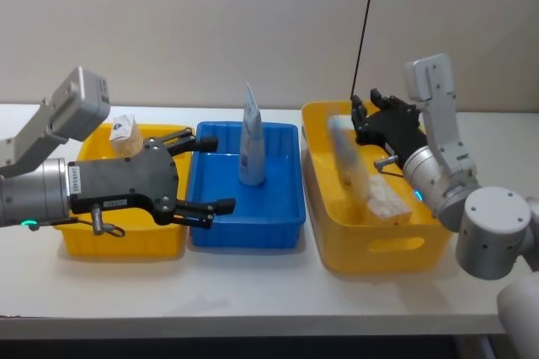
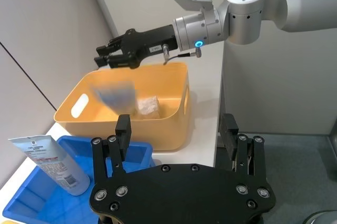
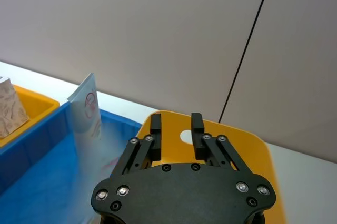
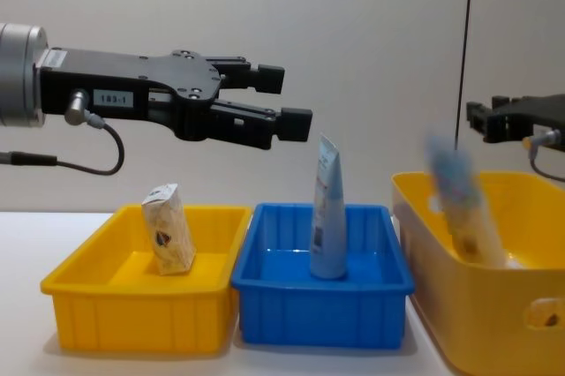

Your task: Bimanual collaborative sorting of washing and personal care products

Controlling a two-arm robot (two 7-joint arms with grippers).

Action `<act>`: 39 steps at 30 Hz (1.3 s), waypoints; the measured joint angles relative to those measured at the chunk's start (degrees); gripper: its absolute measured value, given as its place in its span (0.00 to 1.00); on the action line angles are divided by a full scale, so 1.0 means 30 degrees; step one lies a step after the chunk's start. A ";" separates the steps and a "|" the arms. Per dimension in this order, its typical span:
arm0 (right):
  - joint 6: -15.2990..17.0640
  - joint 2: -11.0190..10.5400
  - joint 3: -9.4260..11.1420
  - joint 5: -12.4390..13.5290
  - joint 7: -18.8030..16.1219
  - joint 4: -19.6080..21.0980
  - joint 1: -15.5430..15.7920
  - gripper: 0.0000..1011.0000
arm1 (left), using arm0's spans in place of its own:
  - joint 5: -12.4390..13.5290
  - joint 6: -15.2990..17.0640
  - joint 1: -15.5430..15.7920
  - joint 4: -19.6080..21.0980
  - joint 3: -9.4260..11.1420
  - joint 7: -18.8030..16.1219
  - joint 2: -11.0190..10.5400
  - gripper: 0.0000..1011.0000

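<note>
Three bins sit in a row on the white table (image 1: 253, 292) in the head view: a left yellow bin (image 1: 126, 237), a blue bin (image 1: 244, 228) and a right yellow bin (image 1: 379, 254), the last taller and rounder. The cream packet (image 1: 125, 135) stands in the left bin, the tube (image 1: 251, 140) stands cap-down in the blue bin, and a blurred pack (image 1: 347, 152) is in mid-air over the right bin, above a pale crumpled packet (image 1: 386, 199). The left gripper (image 1: 215, 174) hangs open over the left and blue bins; the right gripper (image 1: 364, 110) is open and empty at the right bin's far rim. A plain grey wall stands behind.

Left wrist view: the pack (image 2: 116, 95) blurs inside the right bin (image 2: 158, 124), below the right gripper (image 2: 105, 58).

Right wrist view: the fingers (image 3: 156, 124) stand apart, holding nothing.

Chest view: the packet (image 4: 168, 228) leans, and the tube (image 4: 325, 217) is upright and glossy.
</note>
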State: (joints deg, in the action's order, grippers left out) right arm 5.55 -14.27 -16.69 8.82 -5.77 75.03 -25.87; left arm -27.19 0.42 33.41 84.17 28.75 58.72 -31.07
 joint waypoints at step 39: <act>-0.0669 0.0182 0.1516 0.0963 -0.0559 0.4103 0.3872 0.99 | 0.0000 0.0001 0.0001 0.0000 0.0001 0.0000 0.0000 0.99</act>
State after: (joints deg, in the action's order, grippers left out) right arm 3.54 -13.72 -12.14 11.71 -7.45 87.33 -14.25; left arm -27.19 0.42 33.41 84.17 28.75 58.72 -31.07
